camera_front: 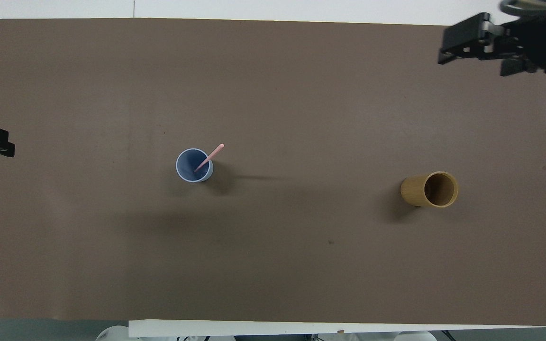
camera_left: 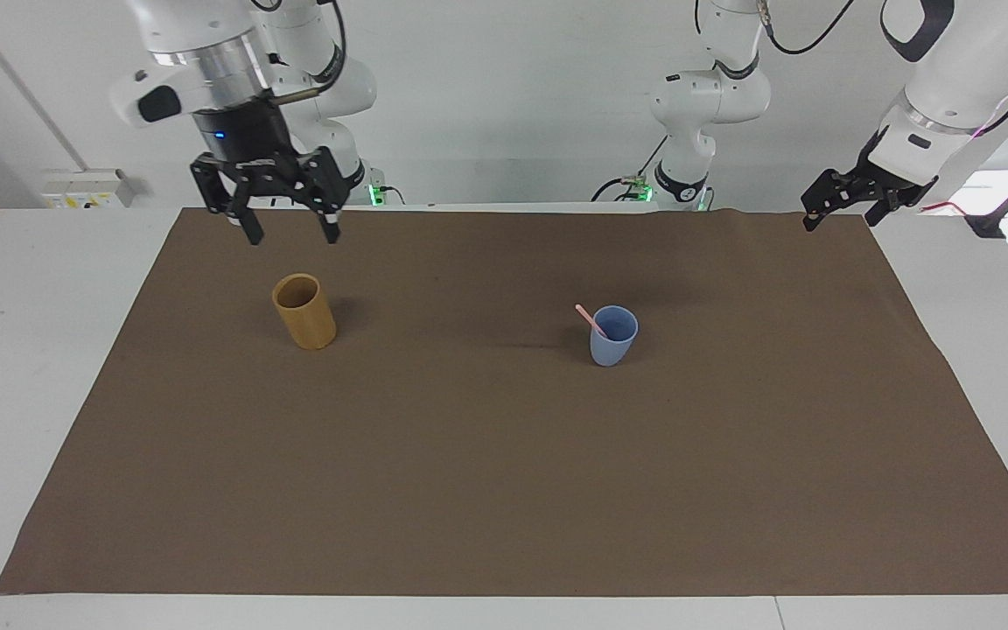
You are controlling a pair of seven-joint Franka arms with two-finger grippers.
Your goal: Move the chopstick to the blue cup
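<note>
Hanging high over the surface's edge at its own end, right gripper (camera_left: pixel 291 233) has jaws wide, empty, well apart from the blue cup (camera_left: pixel 613 336). Chopstick (camera_left: pixel 591 319) sits in that cup, leaning on the rim, top end poking out. Left gripper (camera_left: pixel 850 203) waits off its end, jaws wide, empty.

Tan bamboo cup (camera_left: pixel 304 311) (upright) on the brown mat (camera_left: pixel 504 490)
</note>
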